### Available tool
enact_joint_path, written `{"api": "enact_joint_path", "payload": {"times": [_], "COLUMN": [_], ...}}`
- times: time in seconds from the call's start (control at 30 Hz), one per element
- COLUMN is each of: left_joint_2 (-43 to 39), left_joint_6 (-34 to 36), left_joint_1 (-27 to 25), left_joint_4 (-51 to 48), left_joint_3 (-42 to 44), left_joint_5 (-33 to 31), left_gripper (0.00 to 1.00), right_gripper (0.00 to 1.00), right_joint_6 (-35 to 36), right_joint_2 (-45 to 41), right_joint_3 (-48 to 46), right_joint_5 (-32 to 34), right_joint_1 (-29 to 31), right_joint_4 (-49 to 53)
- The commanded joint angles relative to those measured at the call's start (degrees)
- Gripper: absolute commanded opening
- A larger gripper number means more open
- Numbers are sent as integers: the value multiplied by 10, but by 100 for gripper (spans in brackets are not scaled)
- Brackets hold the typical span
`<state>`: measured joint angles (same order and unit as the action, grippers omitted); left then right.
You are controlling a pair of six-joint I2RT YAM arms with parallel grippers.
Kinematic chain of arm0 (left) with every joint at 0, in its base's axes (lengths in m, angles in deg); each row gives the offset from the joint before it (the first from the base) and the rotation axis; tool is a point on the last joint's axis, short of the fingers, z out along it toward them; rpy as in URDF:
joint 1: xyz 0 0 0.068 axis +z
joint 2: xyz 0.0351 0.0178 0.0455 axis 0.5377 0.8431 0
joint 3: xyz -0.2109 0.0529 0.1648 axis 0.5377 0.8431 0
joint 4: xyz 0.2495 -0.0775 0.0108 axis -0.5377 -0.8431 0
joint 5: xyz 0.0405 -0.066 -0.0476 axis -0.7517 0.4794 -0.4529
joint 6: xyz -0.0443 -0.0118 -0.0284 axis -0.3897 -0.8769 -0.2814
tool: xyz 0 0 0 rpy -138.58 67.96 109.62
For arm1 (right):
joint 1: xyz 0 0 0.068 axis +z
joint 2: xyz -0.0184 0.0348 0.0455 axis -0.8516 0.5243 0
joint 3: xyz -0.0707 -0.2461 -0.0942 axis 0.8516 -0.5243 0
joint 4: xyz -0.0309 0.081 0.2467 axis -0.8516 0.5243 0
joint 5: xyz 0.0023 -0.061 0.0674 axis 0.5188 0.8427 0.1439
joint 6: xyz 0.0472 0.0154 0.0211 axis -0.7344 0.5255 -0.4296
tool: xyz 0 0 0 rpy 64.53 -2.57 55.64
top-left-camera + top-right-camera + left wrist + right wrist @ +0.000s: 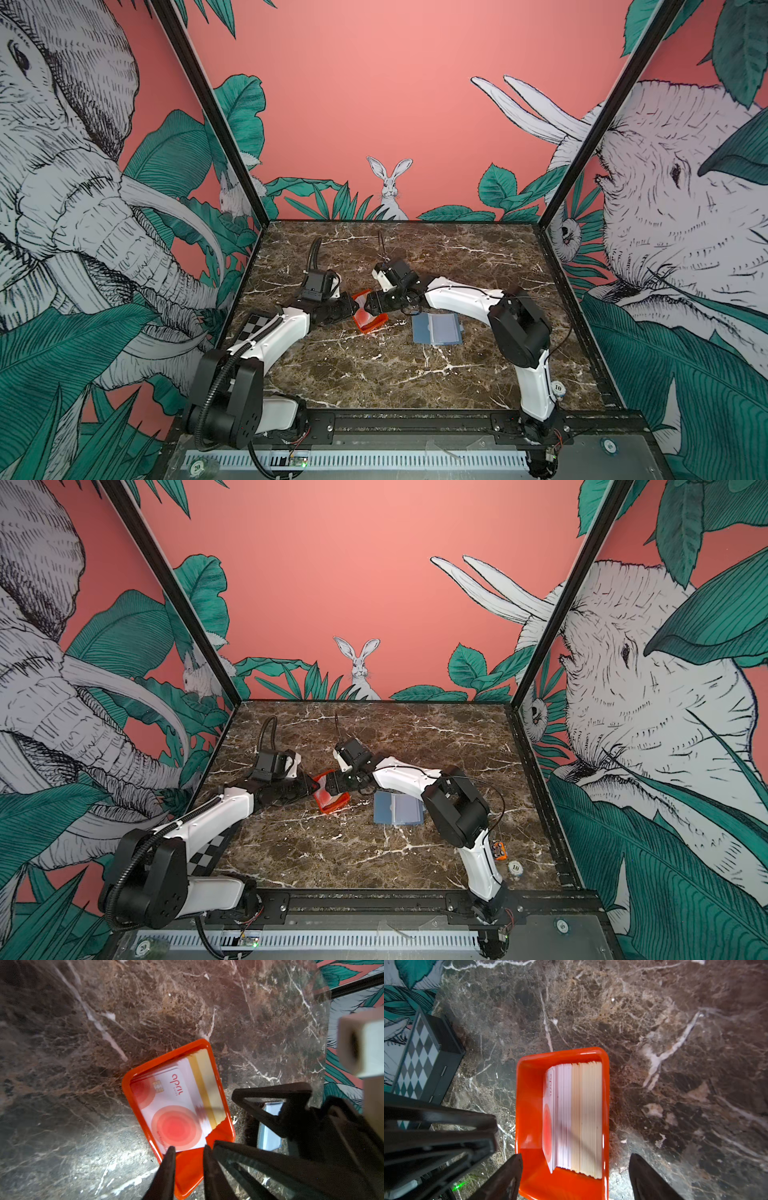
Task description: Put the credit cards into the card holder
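Cards (577,1115) are standing on edge in a thick, leaning stack inside an orange tray (529,1095), which is sitting on the tabletop (374,382) right between the tips of the two pincers. From where I am standing, the left pincer (189,1150) is showing only a narrow gap, its tips pointing at the nearest edge of the front card (174,1109), the one facing it with red circles; I cannot tell whether they are touching it, and nothing is looking clamped. The right pincer (576,1167) is gaping wide and holding nothing, its fingers straddling the tray end nearest it. The holder (437,328) is lying open and flat just behind the right pincer, beside its wrist, clear of the tray. A checkerboard panel (415,1053) is lying back behind the left pincer.
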<state>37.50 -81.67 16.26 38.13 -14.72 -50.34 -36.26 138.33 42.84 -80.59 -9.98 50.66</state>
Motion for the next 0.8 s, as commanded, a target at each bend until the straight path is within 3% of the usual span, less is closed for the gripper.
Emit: {"api": "enact_joint_path", "payload": {"times": [0.0, 0.37, 0.77], "left_joint_2": [16, 100, 147], "left_joint_6": [11, 64, 76], "left_joint_1": [4, 3, 1], "left_joint_4": [-16, -97, -106], "left_joint_3": [-22, -90, -111], "left_joint_5": [11, -23, -14], "left_gripper": [19, 3, 2], "right_gripper": [79, 79, 79], "right_joint_6": [8, 6, 8], "right_joint_2": [3, -5, 4], "right_joint_3": [6, -3, 7], "right_joint_5": [17, 31, 19], "right_joint_1": [4, 4, 4], "right_joint_4": [1, 2, 3]}}
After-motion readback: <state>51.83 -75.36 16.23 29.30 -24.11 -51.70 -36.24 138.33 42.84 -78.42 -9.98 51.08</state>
